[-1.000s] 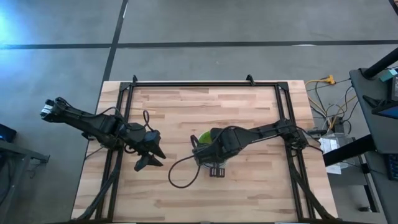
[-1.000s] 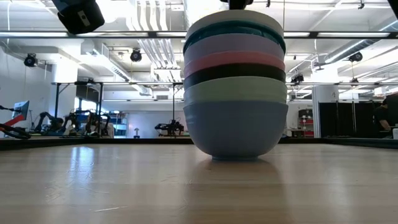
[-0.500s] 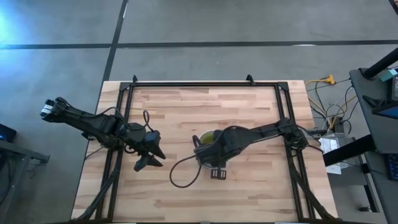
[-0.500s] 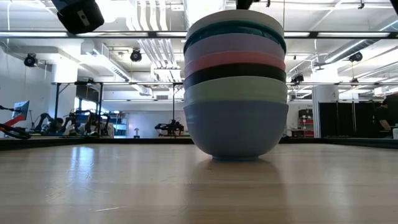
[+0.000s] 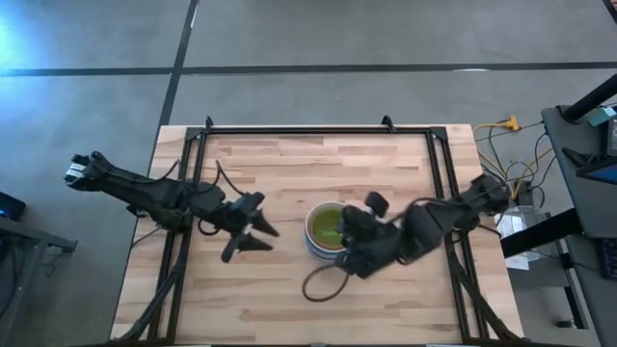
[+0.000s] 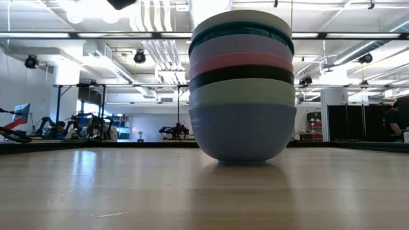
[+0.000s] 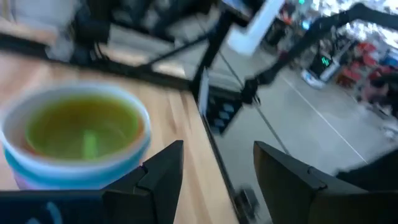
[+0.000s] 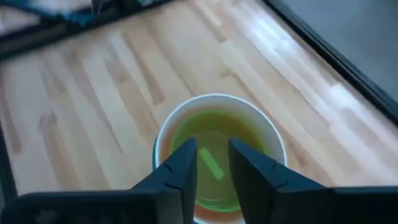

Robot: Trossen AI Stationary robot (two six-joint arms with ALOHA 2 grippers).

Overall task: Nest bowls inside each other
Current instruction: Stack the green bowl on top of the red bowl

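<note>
The bowls stand nested in one stack [image 5: 326, 229] near the table's middle. The blue bowl [image 6: 241, 134] is at the bottom, its base on the wood. Above it show mint, black, pink, lavender, teal and white rims. A lime green bowl [image 8: 214, 158] lies inside the top. My right gripper [image 5: 349, 229] hovers open just above the stack's right side, and its fingers [image 8: 186, 168] touch nothing. My left gripper [image 5: 256, 237] is open to the left of the stack [image 7: 78, 134], clear of it.
A black cable loop [image 5: 323, 284] hangs from my right arm, on the near side of the stack. A black metal frame [image 5: 289, 128] runs along the far edge and both sides of the table. Bare wood [image 5: 318, 169] lies on the far side of the stack.
My right gripper has risen off the top of the stack, drawn back toward the table's right edge and rolled, so the lime green inside of the stack now shows. My left gripper has moved toward the stack and tipped upward. The stack has stayed in place.
</note>
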